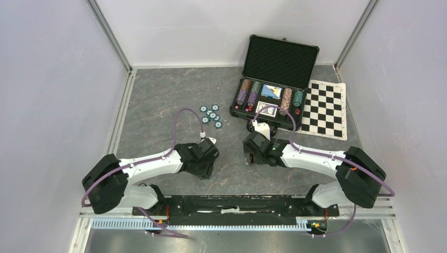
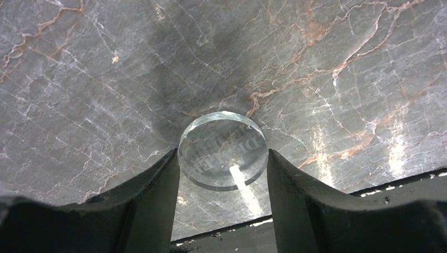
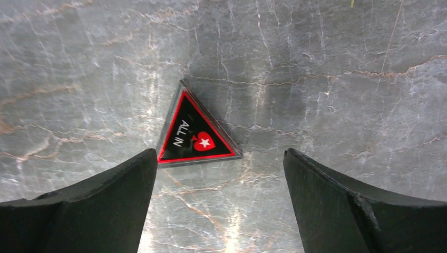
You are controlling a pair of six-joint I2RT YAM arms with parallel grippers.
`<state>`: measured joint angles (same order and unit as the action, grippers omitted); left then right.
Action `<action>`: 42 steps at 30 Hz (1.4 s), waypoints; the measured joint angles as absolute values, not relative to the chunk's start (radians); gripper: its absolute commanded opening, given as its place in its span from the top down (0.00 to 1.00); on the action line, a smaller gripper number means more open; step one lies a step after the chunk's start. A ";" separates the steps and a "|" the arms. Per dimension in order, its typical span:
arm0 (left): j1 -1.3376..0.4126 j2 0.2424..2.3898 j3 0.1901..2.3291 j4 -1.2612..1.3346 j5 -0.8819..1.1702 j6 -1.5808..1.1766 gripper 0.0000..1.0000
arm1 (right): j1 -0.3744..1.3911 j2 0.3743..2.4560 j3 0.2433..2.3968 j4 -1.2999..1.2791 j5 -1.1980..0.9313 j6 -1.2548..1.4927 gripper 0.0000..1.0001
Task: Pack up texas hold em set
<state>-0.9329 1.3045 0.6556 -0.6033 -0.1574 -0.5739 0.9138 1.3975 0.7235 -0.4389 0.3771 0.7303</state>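
Left gripper point(image 2: 222, 158): jaws part-way apart, one dark finger point(image 2: 153, 200) on each side of a clear round disc point(image 2: 221, 150) with faint lettering. Both finger faces sit at the disc's rim. We cannot tell whether they press on it or only flank it. The disc lies over the grey veined table top point(image 2: 327, 63).

Right gripper point(image 3: 220, 158): jaws spread wide, nothing between the pads. Just ahead of them a black triangular marker point(image 3: 195, 134), red-edged and printed "ALL IN", lies flat on the table, nearer the left-hand finger in the wrist view.

Top view: both grippers point down at mid-table, near each other. A loose cluster of teal chips point(image 1: 211, 115) lies on the table beyond the left gripper. Beyond the right gripper the black case point(image 1: 281, 59) stands open, foam-lined lid up. Its tray holds rows of chips point(image 1: 248, 94) and a blue card deck point(image 1: 271, 91). A checkered mat point(image 1: 327, 109) lies just right of the case.
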 measured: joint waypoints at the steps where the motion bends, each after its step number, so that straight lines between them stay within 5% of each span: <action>1: -0.933 1.298 0.656 -0.607 -0.158 -0.574 0.48 | 0.919 1.400 0.730 -0.444 0.384 0.750 0.05; 13: -0.933 1.225 0.804 -0.733 -0.160 -0.571 0.50 | 0.982 1.568 0.960 -0.595 0.454 1.015 0.09; 42: -0.918 1.173 0.862 -0.807 -0.209 -0.557 0.50 | 0.921 1.590 0.876 -0.638 0.377 1.135 0.17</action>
<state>-0.9184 1.1732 0.8619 -0.8074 -0.2092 -0.5571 0.9215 1.5898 0.8764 -0.6376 0.3775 1.1347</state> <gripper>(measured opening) 0.632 0.848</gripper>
